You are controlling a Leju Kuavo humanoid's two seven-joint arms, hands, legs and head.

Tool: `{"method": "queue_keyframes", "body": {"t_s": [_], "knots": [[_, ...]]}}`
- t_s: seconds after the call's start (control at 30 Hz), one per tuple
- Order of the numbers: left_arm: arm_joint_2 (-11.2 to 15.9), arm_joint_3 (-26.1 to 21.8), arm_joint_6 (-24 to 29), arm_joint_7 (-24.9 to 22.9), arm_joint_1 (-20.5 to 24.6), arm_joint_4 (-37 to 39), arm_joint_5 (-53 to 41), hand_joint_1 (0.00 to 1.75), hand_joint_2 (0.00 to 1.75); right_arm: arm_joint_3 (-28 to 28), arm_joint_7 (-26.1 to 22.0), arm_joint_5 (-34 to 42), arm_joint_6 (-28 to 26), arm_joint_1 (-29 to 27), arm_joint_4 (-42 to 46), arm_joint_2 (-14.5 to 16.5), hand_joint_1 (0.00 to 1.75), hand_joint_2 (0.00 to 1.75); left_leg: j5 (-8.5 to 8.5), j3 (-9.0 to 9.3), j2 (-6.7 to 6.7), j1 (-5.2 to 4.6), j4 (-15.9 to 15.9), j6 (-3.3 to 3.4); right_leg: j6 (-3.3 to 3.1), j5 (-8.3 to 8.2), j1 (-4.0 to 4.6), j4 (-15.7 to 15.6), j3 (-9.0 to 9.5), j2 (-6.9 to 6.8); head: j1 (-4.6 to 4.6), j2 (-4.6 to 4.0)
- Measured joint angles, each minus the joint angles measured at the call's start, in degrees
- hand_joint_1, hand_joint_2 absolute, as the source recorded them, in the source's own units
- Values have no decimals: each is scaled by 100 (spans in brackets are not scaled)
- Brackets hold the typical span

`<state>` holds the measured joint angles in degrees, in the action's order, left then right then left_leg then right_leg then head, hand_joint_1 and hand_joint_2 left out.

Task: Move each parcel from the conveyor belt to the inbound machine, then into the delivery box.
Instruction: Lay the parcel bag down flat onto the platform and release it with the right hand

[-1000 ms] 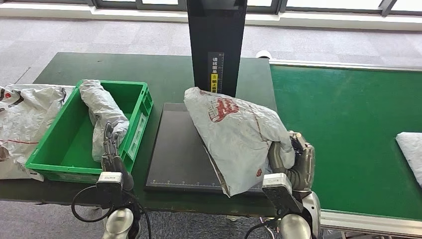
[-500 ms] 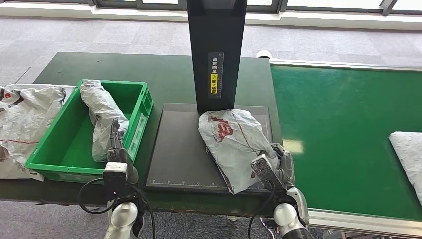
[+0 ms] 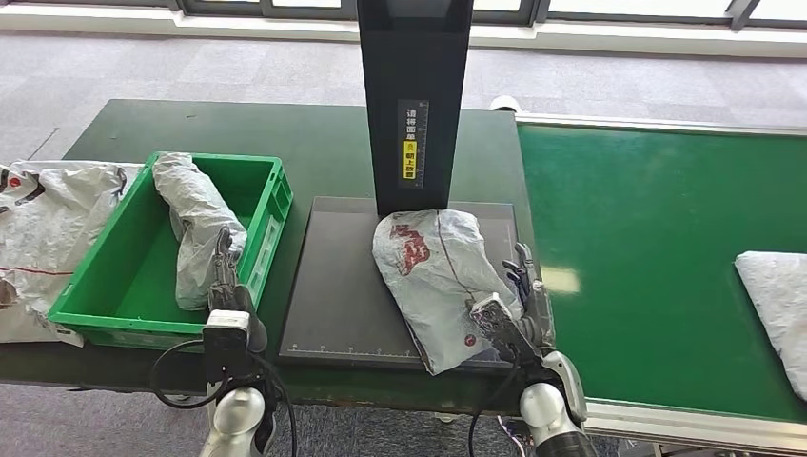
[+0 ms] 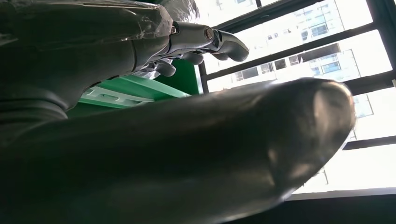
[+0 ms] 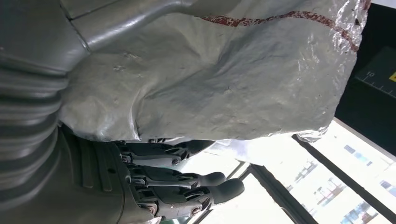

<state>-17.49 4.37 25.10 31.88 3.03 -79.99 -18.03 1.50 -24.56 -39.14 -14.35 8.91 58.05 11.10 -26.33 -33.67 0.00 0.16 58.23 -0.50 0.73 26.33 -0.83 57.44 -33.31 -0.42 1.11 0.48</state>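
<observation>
Down from the raised, tilted pose of a second ago, the grey parcel (image 3: pixel 440 282) now lies flat on the dark plate of the inbound machine (image 3: pixel 333 305), just in front of its black upright post (image 3: pixel 413 95). Meanwhile the second parcel (image 3: pixel 776 300) on the green conveyor belt (image 3: pixel 657 238) has drifted a little further in from the right edge.

The right hand (image 3: pixel 528 300) sits at the parcel's right edge with its fingers spread and upright — released, by the look of the head view. The right wrist view shows the bag lying between thumb and fingers with nothing pressed into it, so the hand seems to hold nothing, though it is very near the bag. The left hand (image 3: pixel 226 281) hovers at the near right corner of the green box (image 3: pixel 105 305), fingers loosely apart and empty; the left wrist view shows its fingers (image 4: pixel 205 39) open and holding nothing.

So the step in hand is the middle one: the parcel is set on the machine and let go. Next, I judge, it must be picked up again and carried left into the green box, where another wrapped parcel (image 3: pixel 195 224) already leans against the far wall. Soft crinkled plastic may slip or sag — a broad grasp would suit it. More bags (image 3: pixel 43 228) lie on the surface left of the box.
</observation>
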Motion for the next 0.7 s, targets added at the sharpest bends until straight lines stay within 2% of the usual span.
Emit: {"method": "queue_keyframes", "body": {"t_s": [0.4, 0.7], "knots": [[0, 0, -43, -148, 83, 139, -163, 0, 0, 25, -210, 458, 850, -409, 871, 17, 0, 175, 0, 0, 0, 0, 0, 0, 0, 0, 0, 0, 0, -1, 0, 0], [2, 0, 542, -455, 51, 180, -485, 0, 0, 285, -104, 936, 1126, -1022, 2151, -105, 0, 175, -4, -4, 0, 0, 0, 0, 0, 2, 0, -1, -3, 0, 0, 0]]}}
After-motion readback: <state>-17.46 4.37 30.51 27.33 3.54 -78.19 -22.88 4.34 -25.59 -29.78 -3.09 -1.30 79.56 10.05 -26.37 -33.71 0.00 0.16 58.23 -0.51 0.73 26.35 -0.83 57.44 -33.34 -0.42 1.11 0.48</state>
